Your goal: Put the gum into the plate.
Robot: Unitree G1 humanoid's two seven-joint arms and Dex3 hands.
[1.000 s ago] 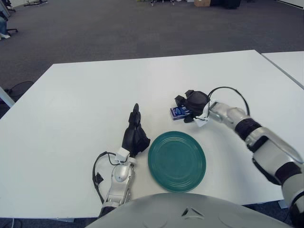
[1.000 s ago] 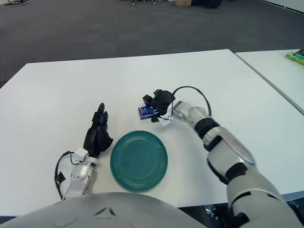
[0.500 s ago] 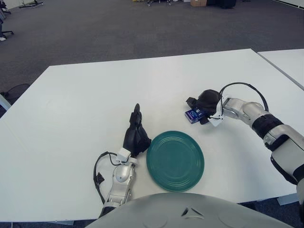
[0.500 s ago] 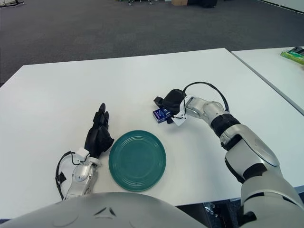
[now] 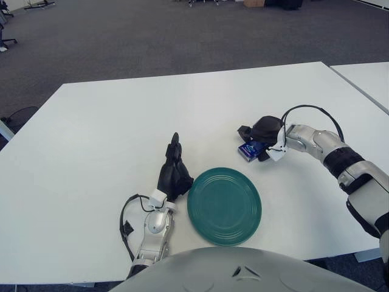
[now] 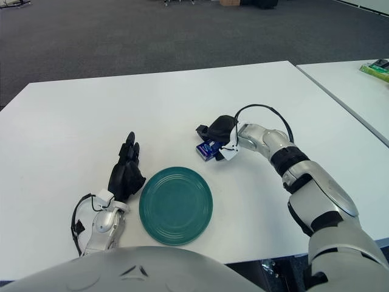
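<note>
A small blue gum pack (image 5: 250, 150) is held in my right hand (image 5: 260, 135), whose black fingers are curled over it just above the white table (image 5: 109, 121). The pack tilts downward at its near end. It lies a little beyond and to the right of the round green plate (image 5: 224, 205), which sits near the table's front edge. My left hand (image 5: 172, 170) shows just left of the plate, fingers straight and pointing away, holding nothing.
A second white table (image 6: 352, 85) stands to the right across a narrow gap, with a green object (image 6: 378, 68) on its far edge. Dark carpet lies beyond the table.
My right hand has carried the gum pack rightward and then tipped it, so the pack now tilts more steeply. The left hand and plate have stayed put.
</note>
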